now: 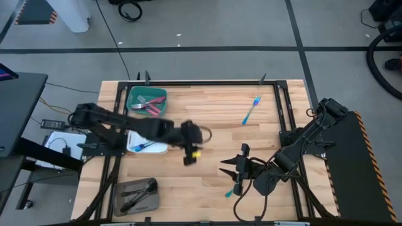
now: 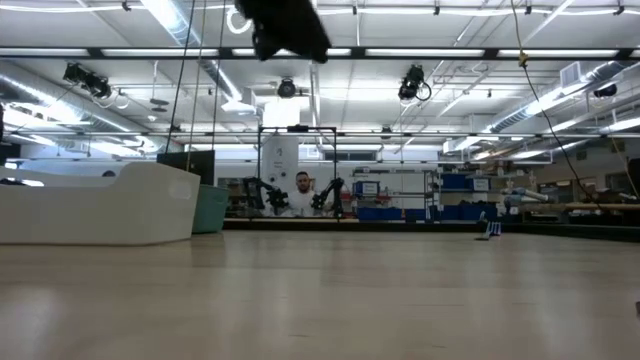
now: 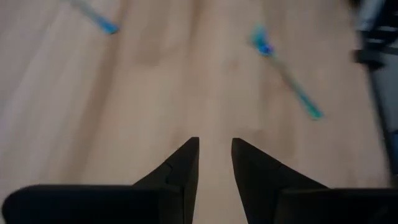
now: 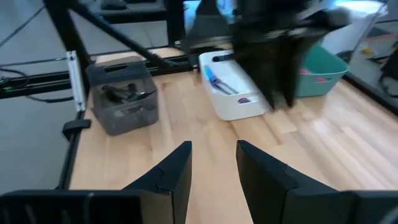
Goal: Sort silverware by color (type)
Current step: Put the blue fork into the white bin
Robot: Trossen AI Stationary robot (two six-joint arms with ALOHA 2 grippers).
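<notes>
Iridescent utensil (image 1: pixel 252 110) lies diagonally, head toward table's far-right corner.

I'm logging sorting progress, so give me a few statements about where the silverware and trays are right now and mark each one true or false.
1. The teal tray holds red-handled pieces. True.
2. No silverware is left loose on the table. False: a blue utensil lies at the far right and another by the right end effector.
3. The grey tray holds dark utensils. True.
4. The left end effector carries a fork. False: its fingers hold nothing.
</notes>
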